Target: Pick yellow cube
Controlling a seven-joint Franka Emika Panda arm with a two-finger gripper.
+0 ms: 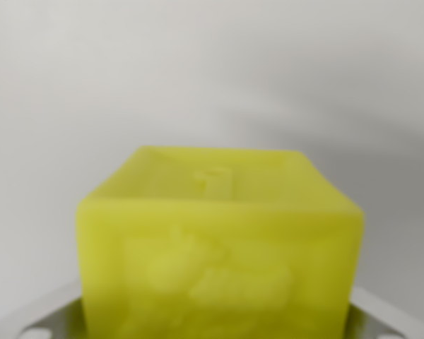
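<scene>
Filling the upper half of the wrist view is a plain pale grey surface (212, 70), soft and out of focus, with a faint darker shadow running across the wrist view's right; whether it is the table seen from above or a wall behind cannot be told.

Below it, the yellow cube (219, 261) takes up most of the lower half. It sits very close to the camera, blurred, with its near face square to the lens and its top face sloping away. A small raised or sunken mark shows near the middle of the top face, and a vague embossed pattern shows on the near face, too blurred to read.

At the two bottom corners, light grey parts of the tool (219, 321) reach in on either side of the cube, and the cube lies between them. The contact itself is hidden at the frame's edge, so I cannot tell whether the tool is closed on the cube or merely straddling it.

Judging by how centred and near the cube is, the approach looks finished and the grasp is either made or about to be. What remains, if anything, is closing firmly and lifting clear.
</scene>
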